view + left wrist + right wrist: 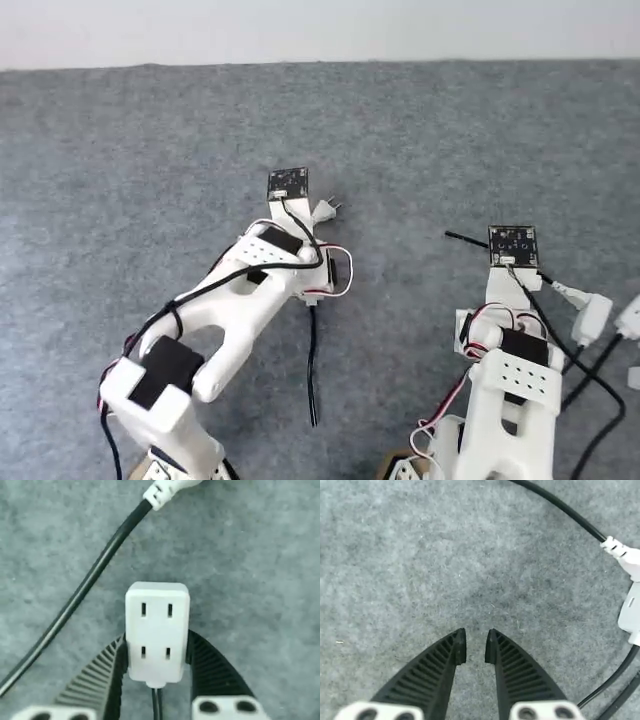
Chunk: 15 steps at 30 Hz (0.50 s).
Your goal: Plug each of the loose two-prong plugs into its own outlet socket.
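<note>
A white outlet block (pixel 157 630) with two pairs of slots lies on the grey carpet, and my left gripper (pixel 157 641) is shut on its sides. A black cable (pixel 85 587) ending in a white plug (pixel 165 489) runs past just beyond the block. From above, that two-prong plug (pixel 325 209) lies beside the left arm's wrist (pixel 275 248). My right gripper (pixel 475 647) hovers over bare carpet, open by a narrow gap with nothing between the fingers. More white plugs (pixel 592 317) lie to the right of the right arm (pixel 515 370).
Grey carpet (pixel 130 160) covers the whole table. A black cable (pixel 312 370) trails toward the front between the two arms. Black cables (pixel 560 507) and a white plug body (pixel 631 587) lie beside my right gripper. Another white piece (pixel 631 316) sits at the right edge.
</note>
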Each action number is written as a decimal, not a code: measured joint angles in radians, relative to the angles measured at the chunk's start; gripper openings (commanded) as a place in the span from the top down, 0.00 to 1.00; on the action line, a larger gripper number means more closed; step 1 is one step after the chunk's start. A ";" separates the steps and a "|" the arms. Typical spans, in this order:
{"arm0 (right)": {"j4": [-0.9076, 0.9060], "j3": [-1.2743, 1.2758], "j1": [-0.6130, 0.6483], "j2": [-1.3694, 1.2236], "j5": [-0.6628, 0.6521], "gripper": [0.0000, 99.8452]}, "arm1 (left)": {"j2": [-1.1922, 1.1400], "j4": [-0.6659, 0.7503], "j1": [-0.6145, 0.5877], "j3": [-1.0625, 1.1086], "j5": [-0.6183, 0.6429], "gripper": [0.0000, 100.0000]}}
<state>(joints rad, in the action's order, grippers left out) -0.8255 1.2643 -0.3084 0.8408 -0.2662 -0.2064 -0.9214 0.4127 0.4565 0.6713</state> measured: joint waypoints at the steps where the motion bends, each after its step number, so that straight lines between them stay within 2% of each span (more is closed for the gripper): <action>1: 0.000 0.000 0.000 0.000 0.000 0.92 | -0.002 -0.003 0.000 -0.003 0.008 0.99; 9: 0.000 0.000 0.000 0.000 0.000 0.92 | -0.015 -0.006 0.000 -0.014 0.014 0.98; 15: 0.000 0.000 0.000 0.000 0.000 0.92 | -0.023 -0.054 0.000 -0.041 -0.080 0.98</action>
<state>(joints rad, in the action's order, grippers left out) -0.8255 1.2643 -0.3084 0.8408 -0.2662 -0.2294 -0.9751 0.4127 0.4150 0.5915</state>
